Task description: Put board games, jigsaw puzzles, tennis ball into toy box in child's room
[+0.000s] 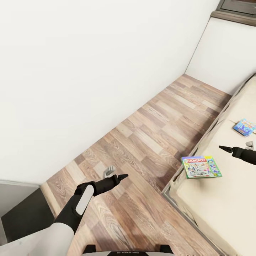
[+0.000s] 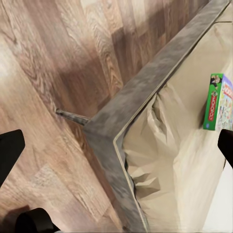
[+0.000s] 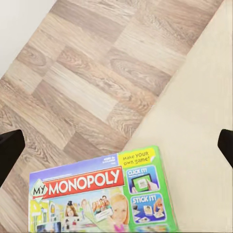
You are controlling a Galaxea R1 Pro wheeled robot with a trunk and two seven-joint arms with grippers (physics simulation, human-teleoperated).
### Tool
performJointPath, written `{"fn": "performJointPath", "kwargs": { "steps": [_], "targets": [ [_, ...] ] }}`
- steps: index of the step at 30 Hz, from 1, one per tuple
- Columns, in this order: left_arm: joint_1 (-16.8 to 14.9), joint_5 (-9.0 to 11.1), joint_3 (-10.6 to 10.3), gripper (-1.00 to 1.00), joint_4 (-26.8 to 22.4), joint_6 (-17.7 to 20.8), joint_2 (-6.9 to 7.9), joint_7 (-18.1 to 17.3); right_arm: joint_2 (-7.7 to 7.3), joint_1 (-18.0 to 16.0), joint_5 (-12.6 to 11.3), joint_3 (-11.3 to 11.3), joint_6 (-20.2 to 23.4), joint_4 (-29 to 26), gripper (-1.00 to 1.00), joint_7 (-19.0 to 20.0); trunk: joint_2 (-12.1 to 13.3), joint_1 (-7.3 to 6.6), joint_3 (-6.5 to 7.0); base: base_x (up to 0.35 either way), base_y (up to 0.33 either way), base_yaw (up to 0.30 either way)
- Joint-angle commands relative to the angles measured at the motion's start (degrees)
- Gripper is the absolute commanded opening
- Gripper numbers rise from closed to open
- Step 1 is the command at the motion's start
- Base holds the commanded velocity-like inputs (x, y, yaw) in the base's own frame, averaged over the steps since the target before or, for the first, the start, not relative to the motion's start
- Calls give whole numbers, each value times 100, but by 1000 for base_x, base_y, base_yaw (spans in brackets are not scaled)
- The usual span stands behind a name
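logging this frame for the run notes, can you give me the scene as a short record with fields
place: wood floor between a white wall and the bed
monopoly box: flat on the bed near its floor-side edge, lid up
second game box: farther along the bed, blue, title unreadable
left gripper: over the floor, holding nothing, jaws look apart in the left wrist view
right gripper: over the bed past the monopoly box, empty, jaws look apart in the right wrist view
progress: neither box picked up
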Motion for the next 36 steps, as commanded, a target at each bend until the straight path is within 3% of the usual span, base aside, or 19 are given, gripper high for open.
{"fn": "performJointPath", "kwargs": {
  "steps": [1,26,36],
  "targets": [
    [-1,24,5,100,-3,34,-1,1,0,-5,-19,-8,39,-1,100,9,-2,0,-3,28,25,-270],
    [-18,16,68,100,335,-330,7,48,0,-5,-26,-9,73,-12,100,6,-2,0,-3,7,6,-278],
    [-75,23,454,100,757,-708,35,24,4,-5,-27,-9,73,-12,100,7,-2,0,-3,0,0,-183]
  ]
}}
